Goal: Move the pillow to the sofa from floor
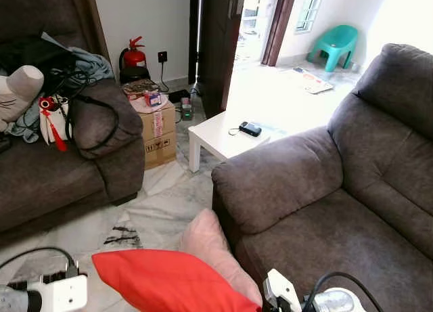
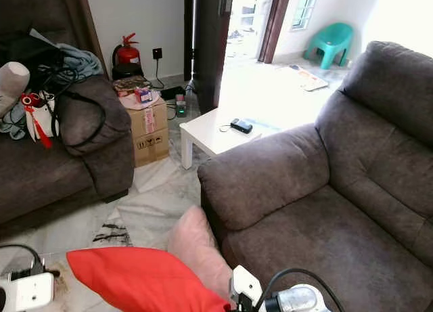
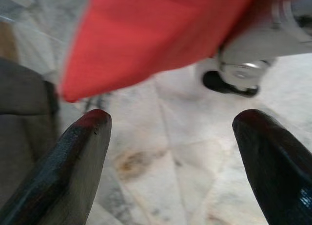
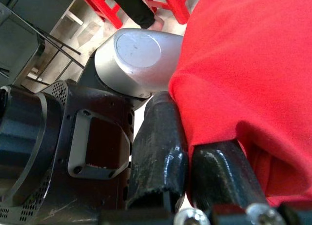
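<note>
Red pillow (image 1: 166, 279) held low, long axis left-right, corner pointing left.

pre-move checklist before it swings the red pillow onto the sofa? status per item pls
1. Grip: right gripper has its fingers closed on an edge of the red pillow: ok.
2. Left gripper has its fingers apart over the marble floor, with the pillow hanging beyond its tips and nothing held: ok, free to assist.
3. Pillow off the floor: held up in front of the robot: ok.
4. Landing spot: the grey sofa seat on the robot's right looks bare: ok.
5. Path: a pink pillow leans against the sofa's front near the red one; snag risk: cannot tell.
6. Grip depth on the fabric: cannot tell.
</note>
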Controlling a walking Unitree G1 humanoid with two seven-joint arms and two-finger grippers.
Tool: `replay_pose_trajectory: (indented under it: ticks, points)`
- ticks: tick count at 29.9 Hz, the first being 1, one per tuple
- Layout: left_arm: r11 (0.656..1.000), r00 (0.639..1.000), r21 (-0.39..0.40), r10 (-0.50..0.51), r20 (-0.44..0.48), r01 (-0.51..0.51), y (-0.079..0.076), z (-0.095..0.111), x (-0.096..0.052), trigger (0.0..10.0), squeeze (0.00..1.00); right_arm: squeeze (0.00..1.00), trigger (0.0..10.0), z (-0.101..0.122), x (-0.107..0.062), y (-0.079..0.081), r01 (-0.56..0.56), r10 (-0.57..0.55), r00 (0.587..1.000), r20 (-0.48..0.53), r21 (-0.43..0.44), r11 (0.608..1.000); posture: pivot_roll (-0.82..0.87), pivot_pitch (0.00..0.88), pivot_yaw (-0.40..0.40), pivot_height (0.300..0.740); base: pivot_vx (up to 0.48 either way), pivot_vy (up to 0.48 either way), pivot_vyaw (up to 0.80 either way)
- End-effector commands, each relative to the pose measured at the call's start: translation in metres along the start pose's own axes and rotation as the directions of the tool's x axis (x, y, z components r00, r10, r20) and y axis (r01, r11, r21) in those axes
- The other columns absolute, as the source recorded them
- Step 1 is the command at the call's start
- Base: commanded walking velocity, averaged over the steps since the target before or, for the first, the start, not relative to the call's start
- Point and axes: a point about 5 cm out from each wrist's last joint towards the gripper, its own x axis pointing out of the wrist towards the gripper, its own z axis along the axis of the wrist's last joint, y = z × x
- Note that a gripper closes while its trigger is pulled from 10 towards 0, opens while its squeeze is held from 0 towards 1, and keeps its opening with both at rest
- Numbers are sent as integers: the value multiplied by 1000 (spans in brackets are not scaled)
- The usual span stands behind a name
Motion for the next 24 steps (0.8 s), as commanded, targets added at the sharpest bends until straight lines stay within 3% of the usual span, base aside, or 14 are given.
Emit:
replay_pose_trajectory:
  ticks: [1, 2, 4, 5, 8, 9, 11, 13, 14, 17, 18, 20, 22, 24]
  points:
    - [977, 978, -77, 203, 51, -199, 22, 4, 0, 10000, 0, 0, 10000, 5, -10, -6, 78, -75, 995, 63, -48, 996, 163, 0, -116, 740, 0, 0, 0]
    - [959, 961, -106, 269, 65, -261, 28, 6, 0, 10000, 0, 0, 10000, 5, -12, -9, 112, -108, 991, 78, -46, 993, 163, 0, -116, 740, 0, 0, 0]
    - [864, 877, -273, 466, 115, -423, 47, 16, -2, 10000, 0, 0, 10000, 7, -17, -22, 241, -230, 960, 163, -49, 969, 161, 0, -114, 740, 0, 0, 0]
    - [640, 683, -511, 718, 133, -574, 68, 37, -7, 10000, 0, 0, 10000, 24, -23, -44, 425, -411, 841, 354, 39, 904, 163, 0, -115, 740, 0, 0, 0]
    - [526, 591, -607, 799, 113, -596, 72, 49, -5, 10000, 0, 0, 10000, 33, -25, -53, 481, -483, 752, 449, 129, 867, 162, 0, -113, 740, 0, 0, 0]
    - [526, 591, -607, 799, 113, -596, 72, 49, -5, 10000, 0, 0, 10000, 33, -25, -53, 481, -483, 752, 449, 129, 867, 162, 0, -113, 740, 0, 0, 0]
    - [448, 514, -676, 849, 118, -585, 75, 66, 0, 10000, 0, 0, 10000, 41, -27, -61, 538, -553, 664, 504, 192, 821, 160, 0, -112, 740, 0, 0, 0]
    - [399, 471, -716, 875, 112, -573, 77, 74, 2, 10000, 0, 0, 10000, 44, -27, -66, 548, -579, 619, 530, 237, 802, 161, 0, -112, 740, 0, 0, 0]
    - [358, 431, -758, 895, 112, -546, 83, 83, 4, 10000, 0, 0, 10000, 48, -30, -73, 590, -638, 540, 549, 294, 752, 166, 0, -111, 740, 0, 0, 0]
    - [306, 410, -815, 907, 94, -493, 86, 94, 7, 10000, 0, 0, 10000, 50, -31, -81, 641, -704, 451, 549, 350, 683, 166, 0, -109, 740, 0, 0, 0]
    - [304, 411, -821, 907, 94, -483, 87, 96, 8, 10000, 0, 0, 10000, 50, -32, -82, 654, -716, 437, 544, 355, 668, 166, 0, -109, 740, 0, 0, 0]
    - [340, 427, -815, 895, 127, -469, 85, 105, 15, 10000, 0, 0, 10000, 53, -36, -87, 715, -774, 361, 521, 378, 588, 164, 0, -106, 740, 0, 0, 0]
    - [346, 430, -814, 893, 133, -467, 85, 108, 17, 10000, 0, 0, 10000, 55, -38, -89, 736, -791, 334, 513, 382, 558, 167, 0, -106, 740, 0, 0, 0]
    - [326, 411, -832, 902, 131, -449, 87, 119, 21, 10000, 0, 0, 10000, 63, -50, -94, 752, -839, 185, 511, 476, 456, 160, 0, -103, 740, 0, 0, 0]
